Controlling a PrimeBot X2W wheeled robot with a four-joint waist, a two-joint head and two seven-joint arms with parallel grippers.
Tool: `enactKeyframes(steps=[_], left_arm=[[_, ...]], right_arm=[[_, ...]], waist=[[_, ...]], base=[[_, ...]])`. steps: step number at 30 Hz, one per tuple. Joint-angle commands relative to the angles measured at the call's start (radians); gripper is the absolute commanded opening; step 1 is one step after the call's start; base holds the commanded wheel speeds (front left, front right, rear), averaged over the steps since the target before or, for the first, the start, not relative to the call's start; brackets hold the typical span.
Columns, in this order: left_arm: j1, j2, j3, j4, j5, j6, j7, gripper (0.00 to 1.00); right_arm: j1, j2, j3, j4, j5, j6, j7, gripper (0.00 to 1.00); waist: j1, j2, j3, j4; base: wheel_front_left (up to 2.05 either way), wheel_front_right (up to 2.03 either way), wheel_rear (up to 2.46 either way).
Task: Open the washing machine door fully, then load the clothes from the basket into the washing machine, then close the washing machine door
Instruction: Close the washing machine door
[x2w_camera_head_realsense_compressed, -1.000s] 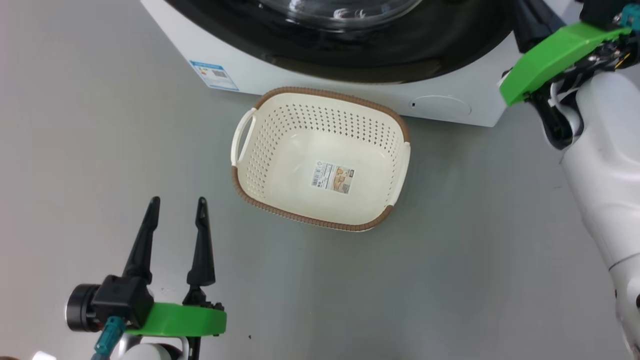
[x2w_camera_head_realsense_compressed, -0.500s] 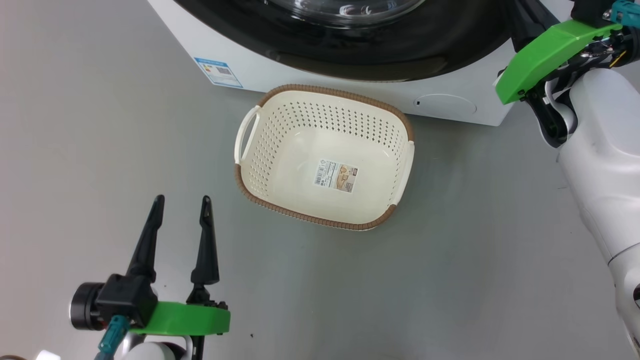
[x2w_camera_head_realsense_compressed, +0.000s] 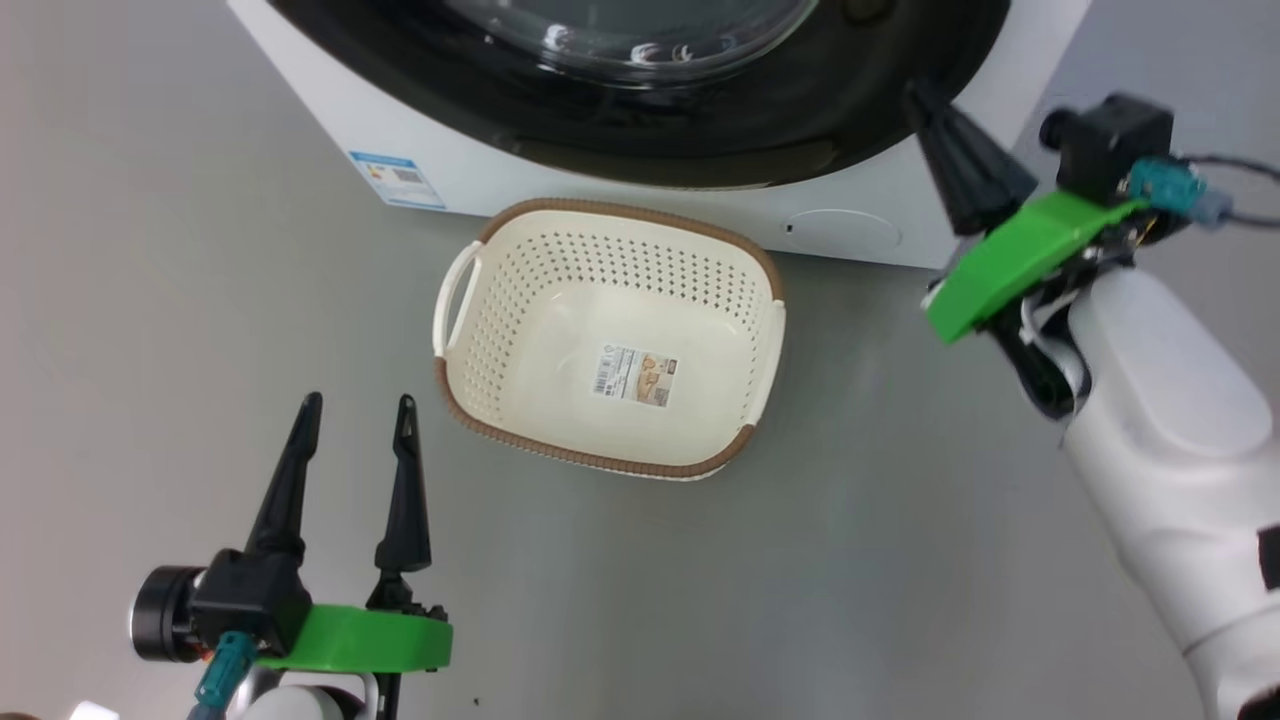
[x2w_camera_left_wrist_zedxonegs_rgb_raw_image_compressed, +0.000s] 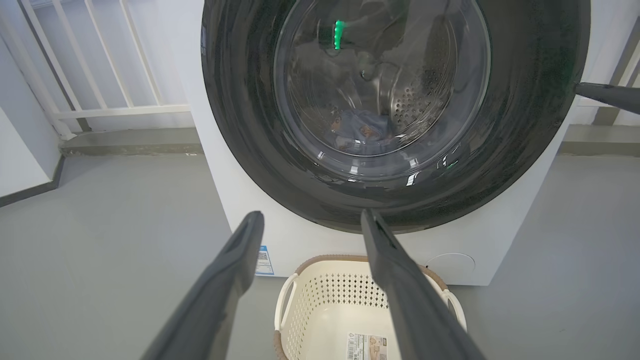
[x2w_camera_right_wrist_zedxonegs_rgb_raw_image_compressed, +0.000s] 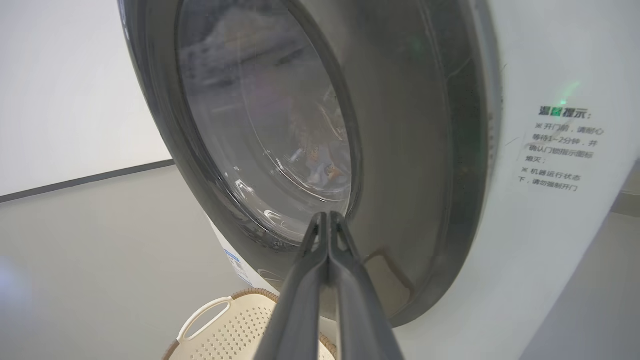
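the door (x2w_camera_head_realsense_compressed: 800, 120) lies closed against the washer (x2w_camera_head_realsense_compressed: 520, 170); through its glass, blue printed clothes (x2w_camera_left_wrist_zedxonegs_rgb_raw_image_compressed: 362, 135) lie in the drum (x2w_camera_left_wrist_zedxonegs_rgb_raw_image_compressed: 420, 95); the basket (x2w_camera_head_realsense_compressed: 620, 210) stands on the grey floor (x2w_camera_head_realsense_compressed: 900, 500) just in front of the washer, a label (x2w_camera_head_realsense_compressed: 635, 375) on its bottom; the left gripper (x2w_camera_head_realsense_compressed: 358, 402) hovers over the floor near the basket, fingers apart, holding nothing; the right gripper (x2w_camera_head_realsense_compressed: 918, 95) has its fingers pressed together, tip at the door ring's right edge; whether it touches i cannot tell
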Motion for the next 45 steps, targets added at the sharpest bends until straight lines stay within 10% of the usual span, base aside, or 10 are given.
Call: enactKeyframes(steps=[1,7,9,10,11,45], left_arm=[[-0.008,0.018,0.04,-0.013,0.011,-0.007,-0.009,1.0],[-0.003,0.025,0.055,-0.006,0.019,-0.013,-0.009,1.0],[0.002,0.028,0.059,-0.002,0.021,-0.014,-0.009,1.0],[0.004,0.03,0.061,0.0,0.022,-0.015,-0.009,1.0],[0.005,0.031,0.062,0.003,0.022,-0.017,-0.009,1.0],[0.149,0.09,0.07,0.022,-0.009,-0.017,0.032,1.0]], right_arm=[[0.048,0.01,0.011,-0.055,0.01,0.001,-0.012,0.0],[0.214,0.001,-0.048,-0.215,-0.013,0.001,-0.012,0.09],[0.266,0.006,-0.063,-0.258,-0.026,0.001,-0.012,0.38],[0.289,0.008,-0.07,-0.274,-0.032,0.001,-0.012,0.81],[0.312,0.011,-0.08,-0.289,-0.037,0.001,-0.012,1.0],[0.833,0.177,-0.393,-0.619,-0.24,0.001,0.049,1.0]], waist=[[0.0,0.0,-0.017,-0.025],[0.0,0.0,-0.046,-0.074],[0.0,0.0,-0.057,-0.09],[0.0,0.0,-0.063,-0.097],[0.0,0.0,-0.069,-0.104],[0.0,0.0,-0.273,-0.277]], base=[[0.0,0.0,0.0],[0.0,0.0,0.0],[0.0,0.0,0.0],[0.0,0.0,0.0],[0.0,0.0,0.0],[0.0,0.0,0.0]])
